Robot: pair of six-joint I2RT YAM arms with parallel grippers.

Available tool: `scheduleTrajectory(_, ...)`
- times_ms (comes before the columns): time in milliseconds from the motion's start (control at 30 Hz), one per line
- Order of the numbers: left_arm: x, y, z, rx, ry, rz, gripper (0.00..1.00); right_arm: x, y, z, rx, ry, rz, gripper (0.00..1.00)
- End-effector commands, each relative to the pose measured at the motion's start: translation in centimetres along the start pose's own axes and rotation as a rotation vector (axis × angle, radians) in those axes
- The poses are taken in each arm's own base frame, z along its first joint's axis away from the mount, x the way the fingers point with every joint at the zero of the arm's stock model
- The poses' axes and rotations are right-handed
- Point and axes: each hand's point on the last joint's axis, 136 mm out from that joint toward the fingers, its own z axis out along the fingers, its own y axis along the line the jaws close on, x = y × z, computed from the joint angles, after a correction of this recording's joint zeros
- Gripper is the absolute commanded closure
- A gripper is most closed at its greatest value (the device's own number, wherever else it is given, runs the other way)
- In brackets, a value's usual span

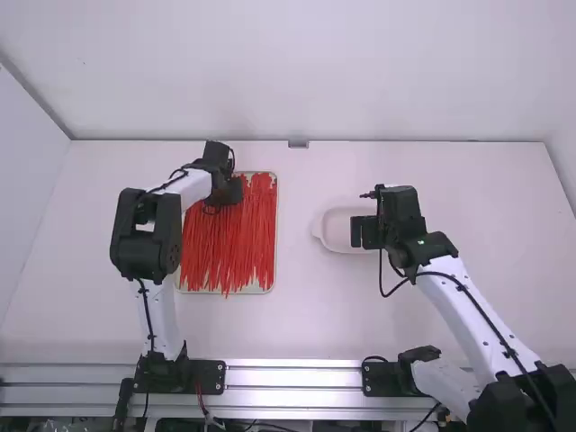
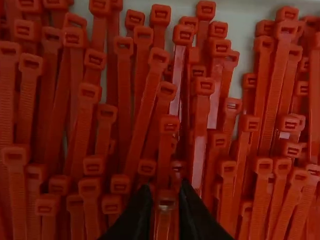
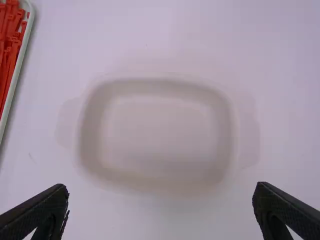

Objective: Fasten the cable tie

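One high, two wrist cameras
High view takes in the whole table (image 1: 450, 180); left wrist sits close over cable ties (image 2: 145, 100); right wrist — higher — over the dish (image 3: 157, 130).

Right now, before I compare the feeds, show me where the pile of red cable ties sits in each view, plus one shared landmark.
High view: the cable ties lie in the tray, left of centre.
Left wrist view: close up, heads and straps running from side to side of the picture.
Right wrist view: a red sliver in the upper left corner.
Shared landmark: the tray's pale surface bordering the ties.
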Motion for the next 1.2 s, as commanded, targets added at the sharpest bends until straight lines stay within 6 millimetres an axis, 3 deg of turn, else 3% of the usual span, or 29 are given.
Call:
scheduleTrajectory(0, 1.1, 0.1, 0.7, -0.009, 0.03, -0.001, 0.85, -1.1, 0.1, -0.4, 0.001, -0.02, 0.001, 0.02)
scheduleTrajectory(467, 0.7, 0.0, 0.7, -0.006, 0.013, -0.018, 0.92, -1.0, 0.1, -0.4, 0.001, -0.018, 0.001, 0.02)
scheduleTrajectory(700, -0.5, -0.3, 0.2, 0.001, -0.014, -0.026, 0.94, -1.0, 0.1, -0.4, 0.0, -0.018, 0.004, 0.02)
scheduleTrajectory(900, -2.3, -0.8, -1.6, 0.001, -0.016, -0.024, 0.97, -1.0, 0.3, -0.4, -0.005, -0.018, -0.003, 0.02)
scheduleTrajectory(1167, -5.2, -1.6, -5.9, 0.006, -0.054, -0.022, 0.99, -1.1, 0.7, -0.4, -0.01, -0.022, -0.014, 0.02)
